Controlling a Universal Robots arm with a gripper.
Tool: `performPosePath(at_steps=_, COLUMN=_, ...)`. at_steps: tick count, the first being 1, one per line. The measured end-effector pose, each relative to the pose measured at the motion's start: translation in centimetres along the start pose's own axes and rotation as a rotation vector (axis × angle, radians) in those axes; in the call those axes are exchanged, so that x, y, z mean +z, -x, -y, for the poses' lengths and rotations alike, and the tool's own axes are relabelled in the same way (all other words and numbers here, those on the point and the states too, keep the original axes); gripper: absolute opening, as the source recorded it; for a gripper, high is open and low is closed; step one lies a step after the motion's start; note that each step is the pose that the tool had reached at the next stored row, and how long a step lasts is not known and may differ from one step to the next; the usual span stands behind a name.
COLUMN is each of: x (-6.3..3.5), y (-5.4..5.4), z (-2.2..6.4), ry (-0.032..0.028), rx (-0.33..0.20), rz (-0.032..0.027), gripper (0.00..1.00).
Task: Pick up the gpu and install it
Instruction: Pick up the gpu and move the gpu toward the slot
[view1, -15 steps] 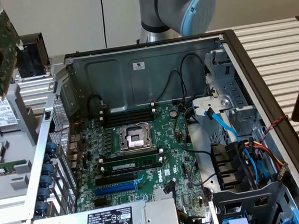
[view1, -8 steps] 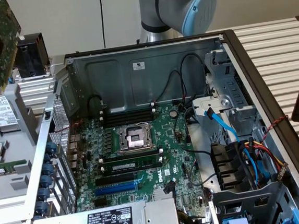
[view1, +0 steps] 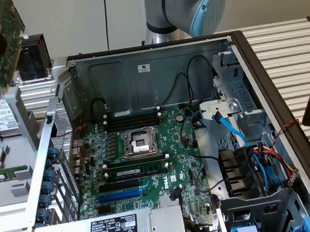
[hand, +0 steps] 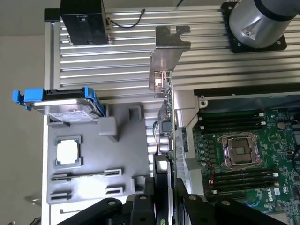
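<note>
Gpu (hand: 168,124) lengthwise from end effector (hand: 165,190), bracket (hand: 165,61) outermost (edge-on)

We see the gpu (view1: 0,40) green at ten o'clock of the exterior view, its end bracket (hand: 166,56) silver. At six o'clock the motherboard (view1: 148,160) is green too, with one bright blue slot (view1: 118,195) among black ones. A light-blue cable (view1: 229,127) runs at three o'clock.
</note>
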State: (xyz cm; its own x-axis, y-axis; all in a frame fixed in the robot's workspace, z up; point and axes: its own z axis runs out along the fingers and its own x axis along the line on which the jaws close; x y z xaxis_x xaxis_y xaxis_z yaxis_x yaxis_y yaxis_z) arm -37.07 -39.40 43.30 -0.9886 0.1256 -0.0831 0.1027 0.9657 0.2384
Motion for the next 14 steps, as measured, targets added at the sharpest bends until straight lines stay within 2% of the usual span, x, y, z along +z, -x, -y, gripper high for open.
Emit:
performPosePath(at_steps=2, x=-0.06, y=0.3, z=0.14, ry=-0.0007, rx=0.002, rz=-0.0077, gripper=0.28)
performPosePath(at_steps=7, x=-0.07, y=0.4, z=0.18, ry=-0.0004, rx=0.003, rz=-0.0092, gripper=0.28)
performPosePath(at_steps=11, x=0.09, y=2.0, z=0.11, ry=-0.0017, rx=0.005, rz=-0.0196, gripper=0.28)
performPosePath(at_steps=14, x=0.17, y=3.0, z=0.17, ry=-0.0031, rx=0.008, rz=-0.0302, gripper=0.28)
